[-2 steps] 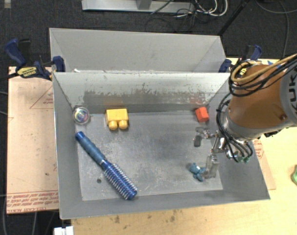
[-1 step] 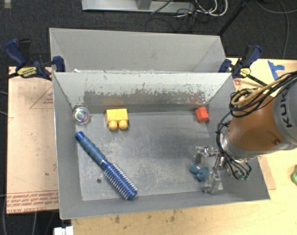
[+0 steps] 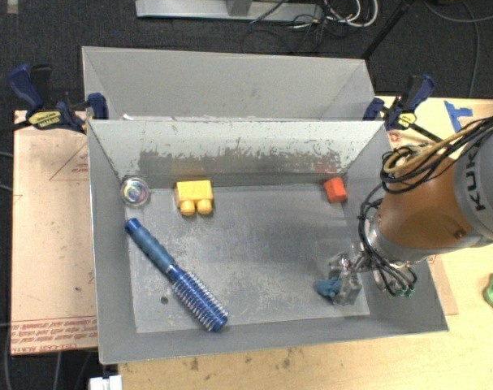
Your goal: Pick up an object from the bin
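My gripper (image 3: 346,270) is low in the bin's front right corner, under the orange-brown cover of the wrist. Right at its tip, on the bin floor, lies a small blue object (image 3: 327,289); its shape is partly hidden by the gripper. Whether the gripper touches or holds it cannot be made out. A small orange-red cube (image 3: 335,189) sits by the back wall, well behind the gripper.
A blue hairbrush (image 3: 178,278) lies diagonally at the front left. A yellow block with two round studs (image 3: 194,197) and a shiny round object (image 3: 135,191) rest near the back left. The arm and its cables hang over the right wall.
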